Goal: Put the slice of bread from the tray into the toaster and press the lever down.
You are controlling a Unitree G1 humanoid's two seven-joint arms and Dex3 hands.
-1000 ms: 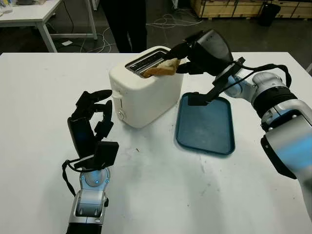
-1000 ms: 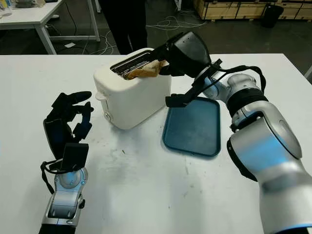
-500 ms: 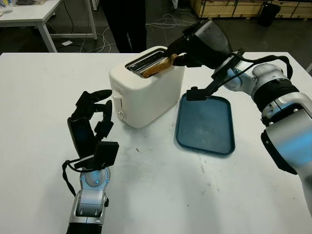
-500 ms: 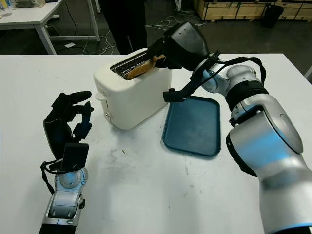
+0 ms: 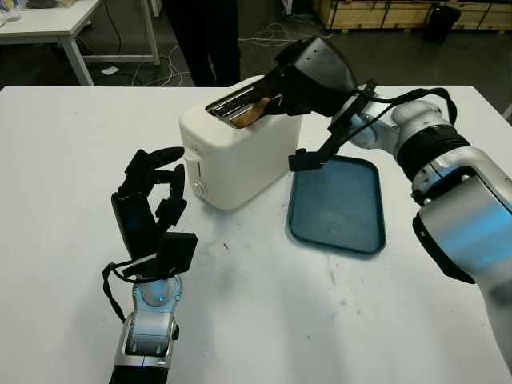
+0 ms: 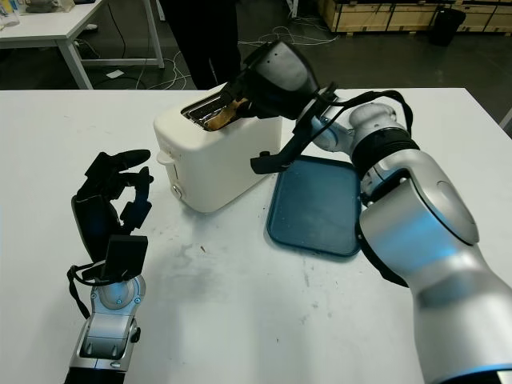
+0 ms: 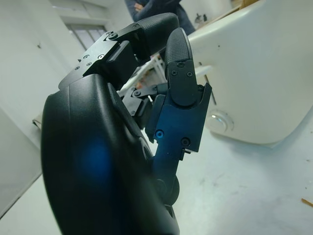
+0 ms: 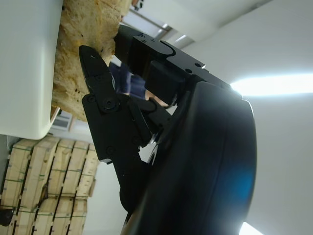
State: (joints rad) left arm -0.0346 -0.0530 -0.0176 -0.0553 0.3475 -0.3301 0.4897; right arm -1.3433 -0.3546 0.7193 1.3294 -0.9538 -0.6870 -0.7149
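- Fingers [image 8: 100,105] of the right hand [image 5: 308,72] pinch the slice of bread [image 5: 250,114] at its outer end, above the toaster [image 5: 236,152].
- Bread sits tilted, its lower end already dipping into the slot [image 5: 234,102] at the toaster's top.
- By the look of it, the slice is light, soft and crumbly; a gentle hold on the crust edge should suit it better than squeezing the middle.
- At 3 o'clock of the toaster, the blue tray [image 5: 340,204] lies on the white bench [image 5: 320,320] with nothing in it.
- At 7 o'clock of the toaster, the left hand [image 5: 152,200] holds nothing, its fingers curled, near the lever [image 5: 190,160].
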